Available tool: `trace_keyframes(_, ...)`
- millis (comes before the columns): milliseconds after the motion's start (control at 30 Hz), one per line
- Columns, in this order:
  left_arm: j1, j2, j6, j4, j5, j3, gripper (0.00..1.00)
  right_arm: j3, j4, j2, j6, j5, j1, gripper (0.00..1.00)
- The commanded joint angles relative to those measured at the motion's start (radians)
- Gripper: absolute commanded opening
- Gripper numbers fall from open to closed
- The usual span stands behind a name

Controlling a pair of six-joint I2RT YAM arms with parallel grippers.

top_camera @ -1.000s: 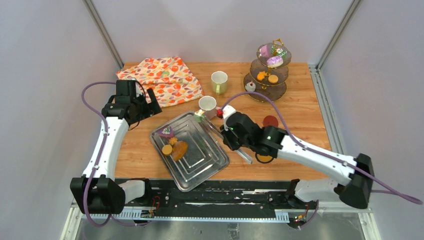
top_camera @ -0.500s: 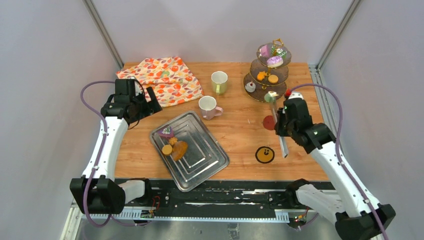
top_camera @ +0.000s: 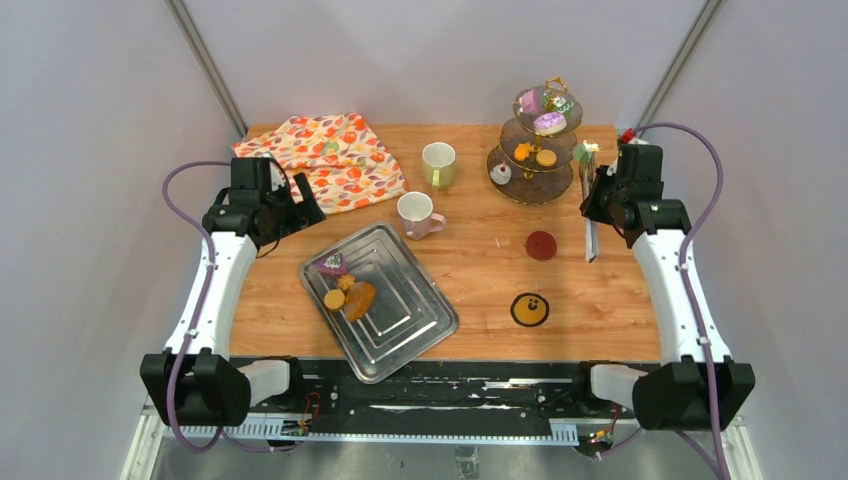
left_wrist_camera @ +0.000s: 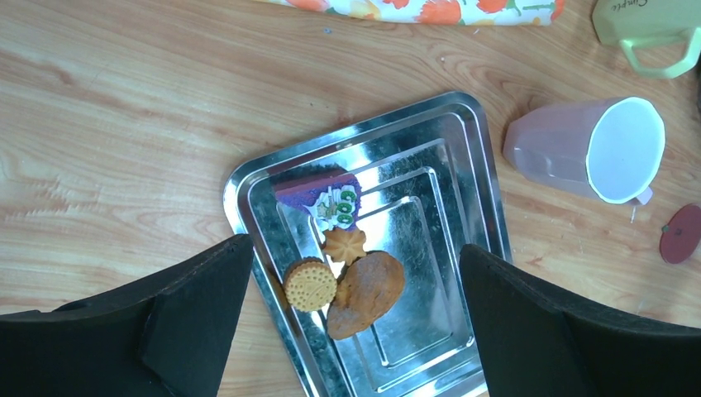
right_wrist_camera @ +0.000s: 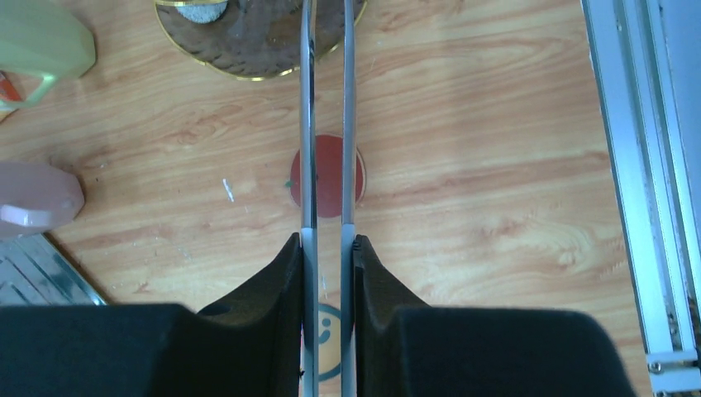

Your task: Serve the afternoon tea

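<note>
- L gripper (left_wrist_camera: 355, 248): jaws wide, nothing in them, above the tray (left_wrist_camera: 430, 240).
- On tray: purple cake slice (left_wrist_camera: 318, 194) w/ white-green icing squiggle (not legible), round orange cookie (left_wrist_camera: 310, 284), star cookie (left_wrist_camera: 344, 244), brown bun (left_wrist_camera: 368, 285).
- Pink mug (top_camera: 415, 212) just past tray. Pale-green mug (top_camera: 437, 163) behind it, lettering cut off at frame edge.
- Tiered stand (top_camera: 540, 190), far right: pink-iced donut (top_camera: 549, 122) up top, orange cookies (top_camera: 546, 157) mid tier.
- R gripper (right_wrist_camera: 326, 244): pinched on metal tongs (right_wrist_camera: 306, 124), pale-green bit (top_camera: 584, 151) at their tip, beside stand.
</note>
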Motion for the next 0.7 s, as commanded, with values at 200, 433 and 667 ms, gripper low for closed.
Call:
trace_keyframes(200,0.005,0.021,0.024,0.038,-0.002,0.018,1.0,0.133,0.158,0.182,-0.072,-0.151,-0.106,0.01)
trace_keyframes(433,0.005,0.04,0.024,0.043,-0.008,0.026,1.0,0.179,0.197,0.284,-0.095,-0.22,-0.108,0.01)
trace_keyframes(667,0.004,0.042,0.025,0.044,-0.019,0.021,1.0,0.228,0.226,0.366,-0.093,-0.281,-0.106,0.01)
